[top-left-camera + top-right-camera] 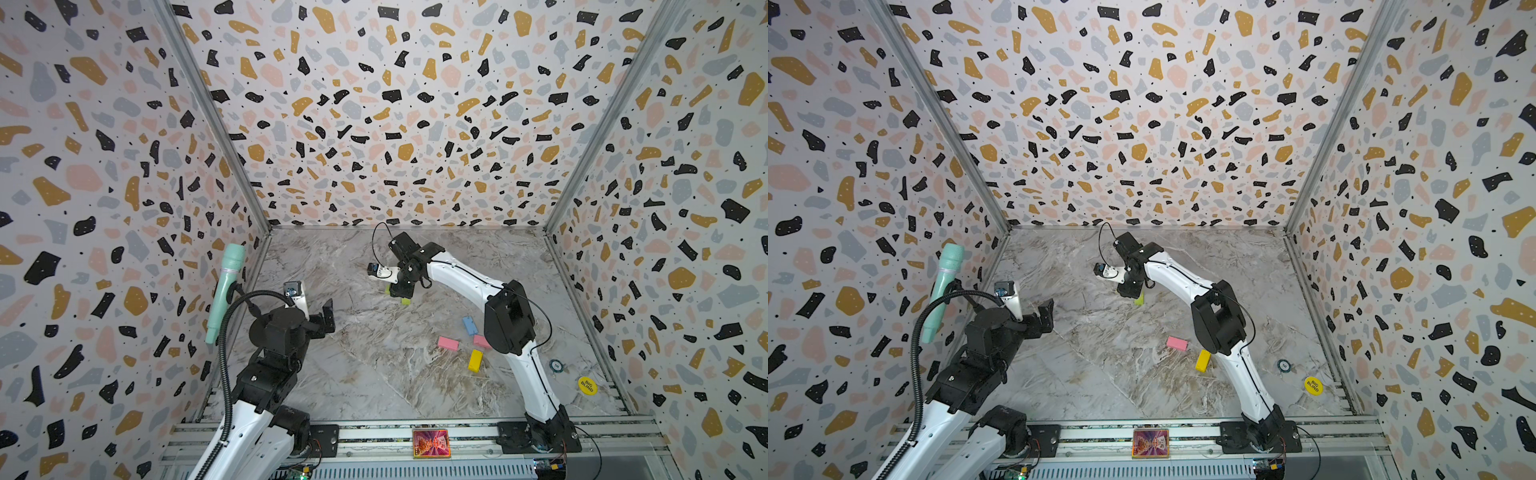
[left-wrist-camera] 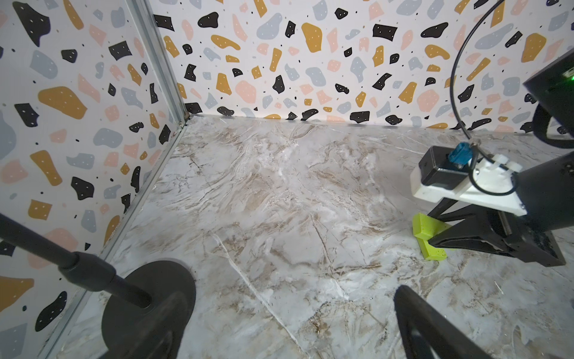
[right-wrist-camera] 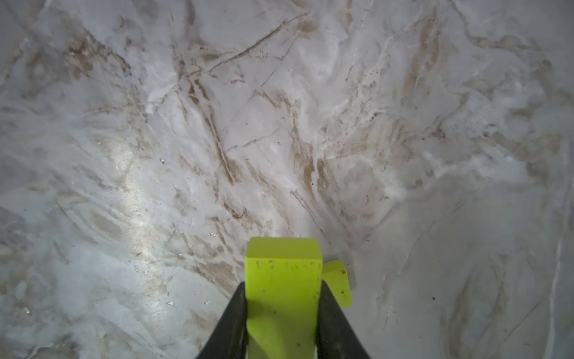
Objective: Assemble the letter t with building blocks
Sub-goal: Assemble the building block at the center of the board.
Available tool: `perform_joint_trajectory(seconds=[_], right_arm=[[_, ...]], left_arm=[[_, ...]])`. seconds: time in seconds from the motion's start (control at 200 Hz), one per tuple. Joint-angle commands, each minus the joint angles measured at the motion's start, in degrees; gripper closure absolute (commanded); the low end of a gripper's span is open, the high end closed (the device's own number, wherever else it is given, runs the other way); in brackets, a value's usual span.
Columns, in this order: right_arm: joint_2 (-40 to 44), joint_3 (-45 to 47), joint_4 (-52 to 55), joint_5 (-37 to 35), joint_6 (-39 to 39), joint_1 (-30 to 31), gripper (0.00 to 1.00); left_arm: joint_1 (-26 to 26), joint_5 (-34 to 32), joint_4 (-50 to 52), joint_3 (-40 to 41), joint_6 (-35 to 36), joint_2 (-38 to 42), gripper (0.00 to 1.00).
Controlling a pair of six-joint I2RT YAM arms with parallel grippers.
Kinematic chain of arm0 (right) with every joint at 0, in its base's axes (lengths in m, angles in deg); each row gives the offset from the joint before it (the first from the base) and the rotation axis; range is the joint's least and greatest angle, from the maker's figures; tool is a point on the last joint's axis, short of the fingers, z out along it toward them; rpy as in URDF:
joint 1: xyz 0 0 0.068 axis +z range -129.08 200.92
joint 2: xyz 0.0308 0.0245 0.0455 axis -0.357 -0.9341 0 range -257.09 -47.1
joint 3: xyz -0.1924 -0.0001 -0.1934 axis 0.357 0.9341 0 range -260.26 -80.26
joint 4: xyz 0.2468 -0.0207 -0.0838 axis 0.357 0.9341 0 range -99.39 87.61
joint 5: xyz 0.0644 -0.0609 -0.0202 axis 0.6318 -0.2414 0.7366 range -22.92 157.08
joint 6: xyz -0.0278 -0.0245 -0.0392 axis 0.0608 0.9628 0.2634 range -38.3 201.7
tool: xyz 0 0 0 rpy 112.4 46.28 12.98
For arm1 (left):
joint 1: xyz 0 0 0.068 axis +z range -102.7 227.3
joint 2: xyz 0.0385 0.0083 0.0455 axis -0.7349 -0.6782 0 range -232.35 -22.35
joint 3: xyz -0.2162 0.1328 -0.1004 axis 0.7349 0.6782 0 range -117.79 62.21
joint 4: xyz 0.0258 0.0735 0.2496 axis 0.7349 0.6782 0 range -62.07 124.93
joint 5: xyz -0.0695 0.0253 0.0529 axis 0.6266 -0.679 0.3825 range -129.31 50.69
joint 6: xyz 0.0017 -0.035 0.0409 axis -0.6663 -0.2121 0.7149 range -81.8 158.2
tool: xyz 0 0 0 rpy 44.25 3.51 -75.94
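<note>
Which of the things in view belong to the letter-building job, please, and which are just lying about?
Job: lime green brick, held in the right end effector; second lime green brick; light blue brick; pink brick; second pink brick, partly hidden; yellow brick.

Lying about: mint microphone; yellow BIG BLIND disc; small round chip; colourful card.

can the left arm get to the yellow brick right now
Likely yes: nothing covers the yellow brick and the left pincer is open, though a pink brick and the right arm's elbow crowd it.
</note>
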Motion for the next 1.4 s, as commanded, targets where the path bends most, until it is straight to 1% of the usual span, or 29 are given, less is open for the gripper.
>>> perform_joint_trajectory(seconds=[0.0, 0.165, 0.285, 0.511, 0.771, 1.392], right_arm=[[2.00, -1.57, 2.08, 0.87, 5.59, 1.10, 0.93], [-0.86, -4.88, 4.77, 2.97, 7.99, 1.64, 0.91], [-2.47, -5.75, 4.53, 1.51, 8.98, 2.41, 0.91], [-6.23, -10.10, 6.43, 1.22, 9.43, 2.61, 0.90], [-8.80, -10.39, 5.46, -2.97, 9.91, 2.70, 0.89], [-11.65, -10.13, 3.76, -4.88, 9.49, 1.65, 0.86]], left_arm=[[-0.28, -1.34, -2.15, 0.60, 0.98, 1.05, 0.01], [-0.25, -1.38, -2.31, 0.66, 0.95, 0.88, 0.01], [-0.31, -1.37, -2.33, 0.67, 0.93, 0.88, 0.01], [-0.30, -1.69, -2.17, 0.66, 0.93, 0.97, 0.00], [-0.29, -1.86, -2.39, 0.75, 1.11, 0.94, 0.00], [-0.27, -2.35, -2.28, 0.75, 1.11, 1.10, 0.00]])
